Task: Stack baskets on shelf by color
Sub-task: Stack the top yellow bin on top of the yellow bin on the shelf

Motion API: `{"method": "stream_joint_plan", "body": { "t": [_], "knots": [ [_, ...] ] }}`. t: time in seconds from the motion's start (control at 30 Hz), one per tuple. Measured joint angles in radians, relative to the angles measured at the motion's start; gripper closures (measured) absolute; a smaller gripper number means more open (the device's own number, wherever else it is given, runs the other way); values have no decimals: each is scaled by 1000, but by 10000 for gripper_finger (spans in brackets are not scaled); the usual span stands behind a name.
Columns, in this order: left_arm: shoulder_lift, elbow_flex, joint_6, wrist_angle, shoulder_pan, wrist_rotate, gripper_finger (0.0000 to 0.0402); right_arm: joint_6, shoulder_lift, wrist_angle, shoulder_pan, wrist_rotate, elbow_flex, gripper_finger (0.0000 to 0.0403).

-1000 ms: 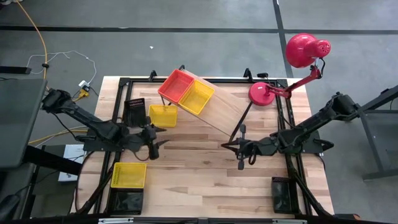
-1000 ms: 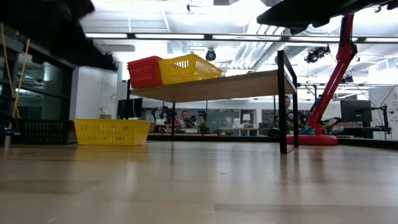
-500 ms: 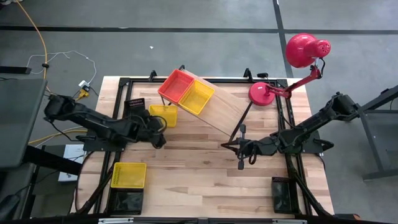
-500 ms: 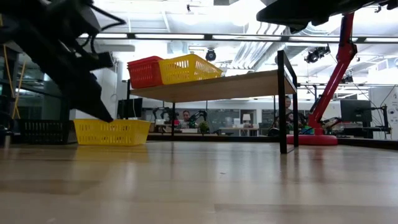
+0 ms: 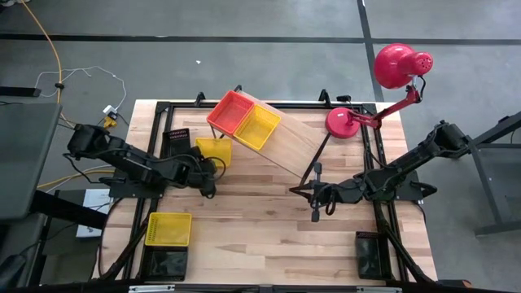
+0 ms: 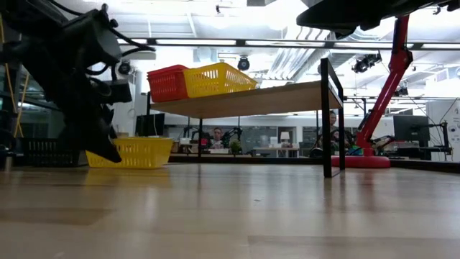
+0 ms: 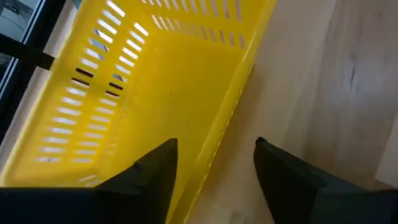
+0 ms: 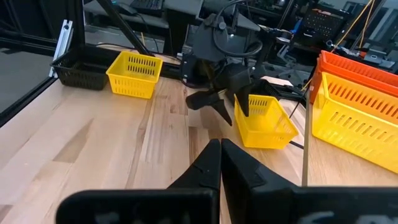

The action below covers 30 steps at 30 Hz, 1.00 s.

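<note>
Clearly the left gripper (image 7: 214, 158) is the one at work: its jaws stand apart and straddle the near long wall of a yellow basket (image 5: 213, 150), one finger inside the basket and the other outside over the bare desk (image 5: 269, 220), so the rim runs right between them. That straddle looks chosen so a simple closing would pinch the thin lattice wall, which is probably the only part slim enough to grip; nothing is clamped yet as far as the wrist view shows. Up and beyond these jaws stands the shelf (image 5: 297, 142), and on its end nearest them sit an orange-red basket (image 5: 230, 111) and a second yellow basket (image 5: 258, 126) side by side, touching. Since stacking goes by color, the straddled basket would belong on that yellow one. Behind the left jaws, toward the desk's near corner, a third yellow basket (image 5: 168, 229) rests just beside a black basket (image 5: 165, 264), and another black basket (image 5: 177, 144) sits close by the arm. The right gripper (image 5: 315, 205) waits with its jaws together, held over the open desk beside the shelf's leg, well clear of the baskets. A red desk lamp (image 5: 383, 81) stands past the shelf's far end.
</note>
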Motion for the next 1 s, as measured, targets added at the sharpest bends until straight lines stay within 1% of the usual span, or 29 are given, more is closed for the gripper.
{"method": "stream_joint_plan", "body": {
  "t": [0.1, 0.17, 0.27, 0.3, 0.4, 0.57, 0.63, 0.7, 0.77, 0.83, 0.9, 0.93, 1.0],
  "knots": [
    [-4, 7, 8, -10, 0, 38, 250, 0, 0, 0, 0, 0, 0, 403],
    [-6, 23, 25, -9, -1, 87, 293, 0, 0, 0, 0, -1, 0, 403],
    [-6, 64, 48, -13, -9, 194, 372, 0, 0, 0, 0, -2, 0, 403],
    [-6, 83, 50, -18, -15, 226, 386, 0, 0, 0, 0, -2, 0, 403],
    [-6, 142, 28, -24, -56, 267, 389, 0, 0, 0, 0, -3, 0, 403],
    [-6, 257, 17, -37, -191, 264, 399, 1, 0, 0, 0, -3, 0, 403],
    [-6, 306, 17, -40, -256, 229, 400, 1, 0, 0, 0, -3, 0, 403],
    [-6, 360, 18, -46, -318, 164, 400, 1, 0, 0, 0, -3, 0, 403],
    [-6, 422, 18, -65, -374, 57, 401, 1, 0, 0, 0, -3, 0, 403],
    [-6, 491, 29, -79, -411, -85, 401, 4, 0, 0, 0, -3, 0, 403],
    [-6, 569, 64, -84, -412, -204, 401, 4, 0, 1, 0, -3, 0, 403],
    [-6, 609, 80, -85, -399, -235, 401, 4, 0, 2, 0, -4, 0, 403],
    [-6, 694, 116, -87, -350, -239, 401, 4, 0, 3, 0, -4, 0, 403]
  ]
}}
